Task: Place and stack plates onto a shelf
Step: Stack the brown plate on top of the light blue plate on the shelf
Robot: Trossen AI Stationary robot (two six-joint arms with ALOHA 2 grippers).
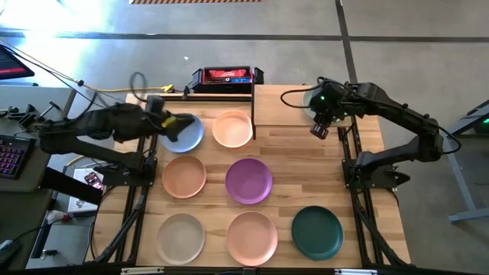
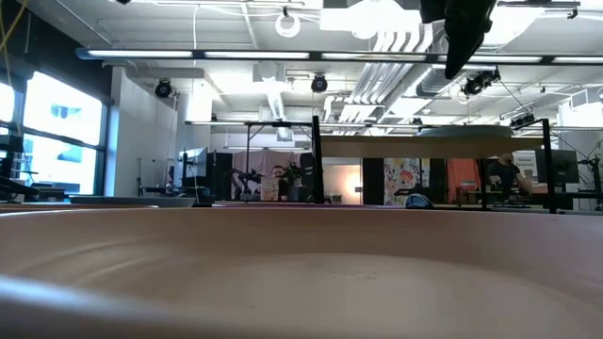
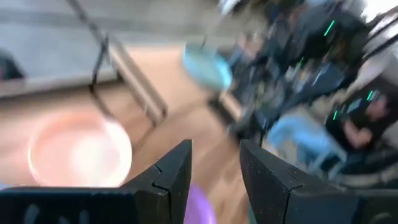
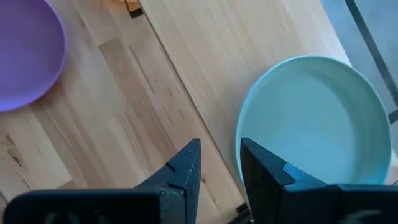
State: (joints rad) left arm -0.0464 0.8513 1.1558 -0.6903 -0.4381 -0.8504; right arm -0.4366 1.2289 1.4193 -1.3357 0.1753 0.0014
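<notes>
My right jaws (image 4: 217, 163) stand parted with nothing between them, hanging over the shelf (image 1: 281, 105) at the near rim of the pale green plate (image 4: 314, 121), which lies flat on the shelf's right half. My left jaws (image 3: 214, 167) are released too, empty — that arm reaches over the blue plate (image 1: 188, 134) at the bench's far left. Beside the blue plate, just left of the shelf, sits the peach plate (image 1: 232, 128). Next row on the bench (image 1: 321, 176): orange plate (image 1: 184, 176) and purple plate (image 1: 249, 181). Nearest row: beige plate (image 1: 181, 236), pink plate (image 1: 251, 237), dark teal plate (image 1: 317, 232) — all flat, apart from one another. A red-and-black box (image 1: 227, 76) sits at the far edge.
</notes>
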